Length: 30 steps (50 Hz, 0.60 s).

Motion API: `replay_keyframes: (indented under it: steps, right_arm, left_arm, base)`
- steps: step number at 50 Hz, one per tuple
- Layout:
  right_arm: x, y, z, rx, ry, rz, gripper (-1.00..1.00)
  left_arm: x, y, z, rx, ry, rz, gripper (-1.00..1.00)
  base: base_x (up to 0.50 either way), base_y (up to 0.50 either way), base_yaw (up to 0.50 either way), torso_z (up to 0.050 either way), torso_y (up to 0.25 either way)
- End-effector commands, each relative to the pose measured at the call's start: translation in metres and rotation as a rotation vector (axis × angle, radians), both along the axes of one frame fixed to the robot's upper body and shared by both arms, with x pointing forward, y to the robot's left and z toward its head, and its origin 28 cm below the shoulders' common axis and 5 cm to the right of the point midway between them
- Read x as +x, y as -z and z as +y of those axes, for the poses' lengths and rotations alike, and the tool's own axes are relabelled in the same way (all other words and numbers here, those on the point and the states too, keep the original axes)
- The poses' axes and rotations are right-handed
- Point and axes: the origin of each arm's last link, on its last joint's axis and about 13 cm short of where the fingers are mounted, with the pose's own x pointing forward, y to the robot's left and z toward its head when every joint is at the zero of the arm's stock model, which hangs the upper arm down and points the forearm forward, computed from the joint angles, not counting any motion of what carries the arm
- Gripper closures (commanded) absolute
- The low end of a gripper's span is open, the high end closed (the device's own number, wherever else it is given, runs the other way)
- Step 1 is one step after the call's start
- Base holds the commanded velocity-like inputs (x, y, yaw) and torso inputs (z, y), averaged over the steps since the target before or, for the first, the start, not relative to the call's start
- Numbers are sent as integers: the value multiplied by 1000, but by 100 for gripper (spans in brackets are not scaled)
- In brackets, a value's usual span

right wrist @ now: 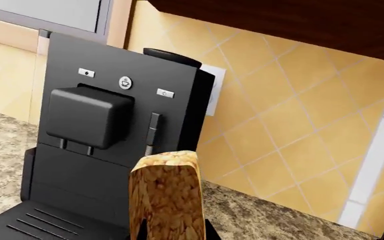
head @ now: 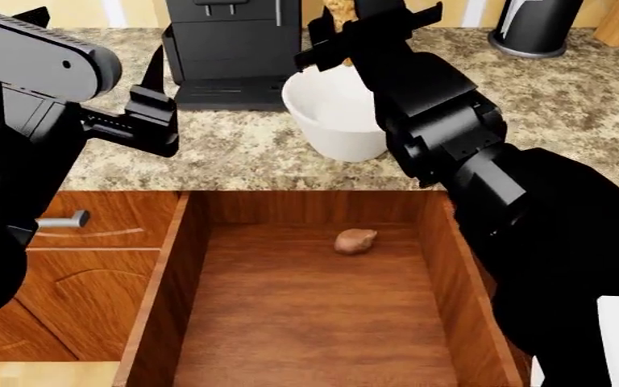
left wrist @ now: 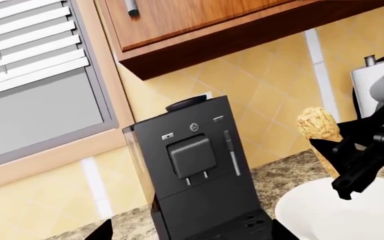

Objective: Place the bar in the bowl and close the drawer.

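Observation:
The tan oat-textured bar (right wrist: 165,190) stands upright in my right gripper (right wrist: 176,231), which is shut on its lower end. From the left wrist view the bar (left wrist: 319,127) hangs just above the far rim of the white bowl (left wrist: 339,215). In the head view the right gripper (head: 342,40) is over the bowl (head: 337,113) on the counter, and only the bar's tip (head: 340,10) shows. My left gripper (head: 164,93) is open and empty, to the left of the bowl and facing the coffee machine. The drawer (head: 299,314) below the counter edge stands pulled open.
A black coffee machine (head: 229,40) stands on the granite counter behind and left of the bowl. A paper towel holder (head: 535,24) is at the back right. A small reddish-brown lump (head: 355,240) lies in the drawer. A narrower drawer front with a silver handle (head: 68,218) sits left of it.

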Motion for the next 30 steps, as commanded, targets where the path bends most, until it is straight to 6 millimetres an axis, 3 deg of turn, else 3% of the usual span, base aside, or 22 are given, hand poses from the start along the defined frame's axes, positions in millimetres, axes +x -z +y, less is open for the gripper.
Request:
replay_keyframes:
  steps: [1, 30]
  right_arm:
    - [0, -4, -1, -9, 12, -7, 100]
    - [-1, -4, 0, 18, 8, 36, 100]
  left_arm:
    - [-3, -3, -1, 17, 9, -7, -100]
    - [0, 2, -1, 24, -2, -4, -100]
  base:
    - [-11, 0, 0, 0, -104]
    - [0, 0, 0, 0, -101]
